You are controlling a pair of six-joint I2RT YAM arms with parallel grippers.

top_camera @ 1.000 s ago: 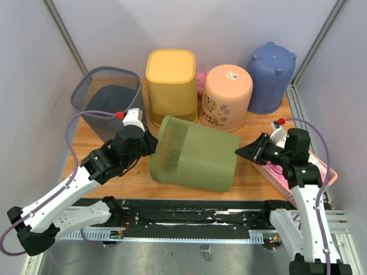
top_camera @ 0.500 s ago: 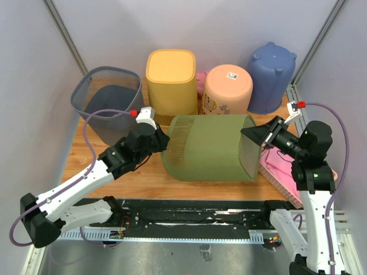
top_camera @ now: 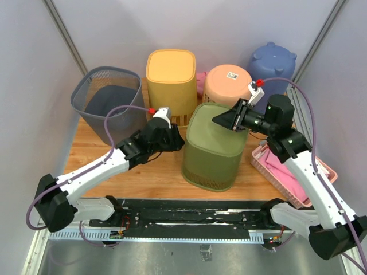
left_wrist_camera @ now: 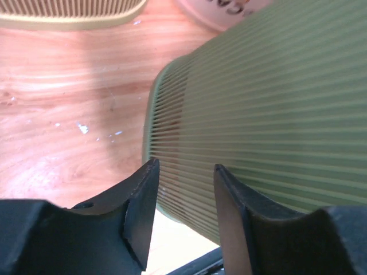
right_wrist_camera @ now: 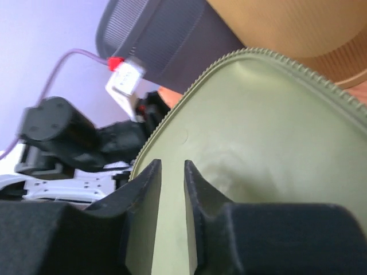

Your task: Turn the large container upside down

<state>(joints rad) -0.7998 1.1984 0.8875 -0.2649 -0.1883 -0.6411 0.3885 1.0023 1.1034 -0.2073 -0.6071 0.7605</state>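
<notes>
The large green ribbed container (top_camera: 213, 150) stands mouth-down on the wooden table, its flat base facing up. It fills the left wrist view (left_wrist_camera: 275, 103) and the right wrist view (right_wrist_camera: 258, 143). My left gripper (top_camera: 178, 141) is beside its left wall, about halfway up, jaws apart and empty (left_wrist_camera: 185, 166). My right gripper (top_camera: 219, 121) hovers just over the middle of the upturned base, jaws almost closed with a thin gap and nothing between them (right_wrist_camera: 171, 165).
Behind stand a grey mesh bin (top_camera: 106, 97), a yellow bin (top_camera: 171, 80), a peach bucket (top_camera: 229, 91) and a blue bucket (top_camera: 272, 71), the last three bottom up. A pink tray (top_camera: 287, 172) lies at the right. Walls close in both sides.
The green container went from lying on its side to standing mouth-down. My right gripper rose and swung left over its base; my left gripper followed to its left wall.
</notes>
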